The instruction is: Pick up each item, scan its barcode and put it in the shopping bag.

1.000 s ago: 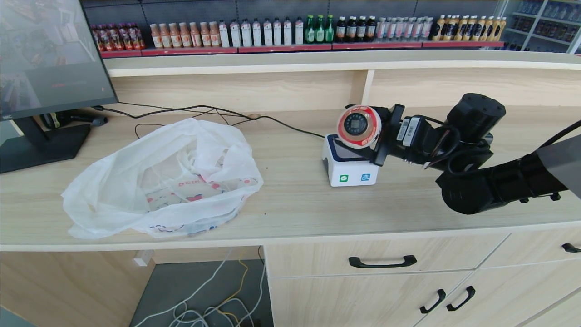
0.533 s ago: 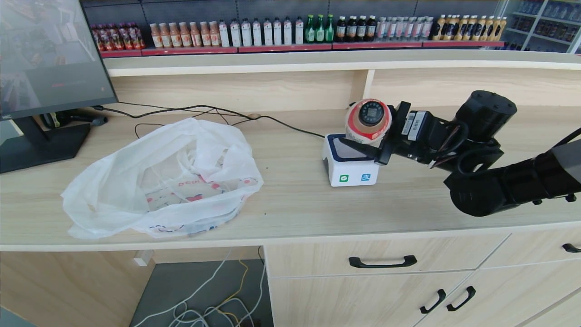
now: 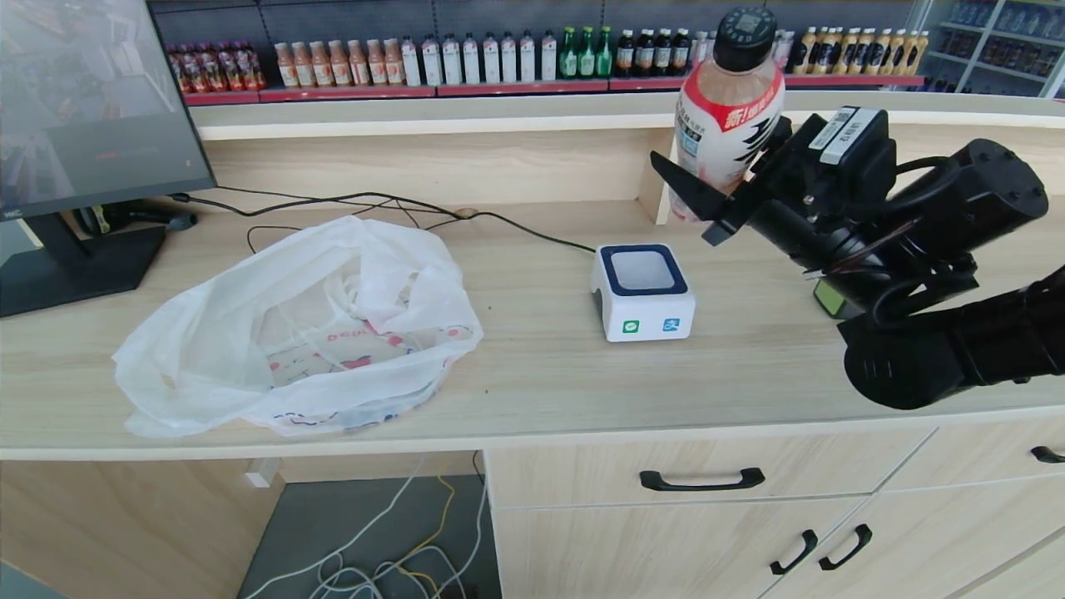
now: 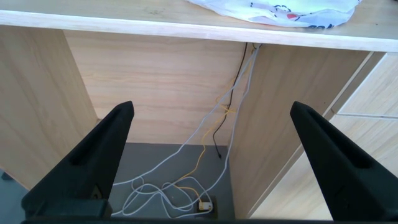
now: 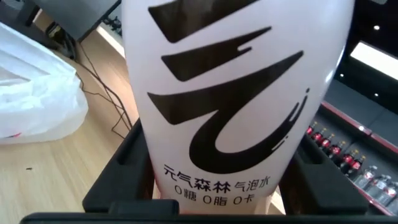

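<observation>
My right gripper (image 3: 725, 190) is shut on a pale pink drink bottle (image 3: 725, 108) with a black cap, held nearly upright, high above the counter to the right of and behind the scanner. The bottle's white label with black strokes (image 5: 233, 106) faces the right wrist camera. The white scanner box (image 3: 641, 291) with a dark blue window frame sits mid-counter. A white plastic shopping bag (image 3: 308, 324) lies open at the left with packaged goods inside. My left gripper (image 4: 214, 158) hangs open in front of the counter, above the height of its top, facing the floor cables.
A monitor (image 3: 91, 100) on a black stand occupies the far left. Black cables (image 3: 374, 204) run along the counter's back. A raised wooden ledge (image 3: 532, 112) backs the counter, with shelves of bottles (image 3: 532, 54) behind. Drawers (image 3: 703, 478) are under the counter.
My right gripper has lifted the bottle up and to the right off the scanner and tilted it a little. The bag and scanner stayed still.
</observation>
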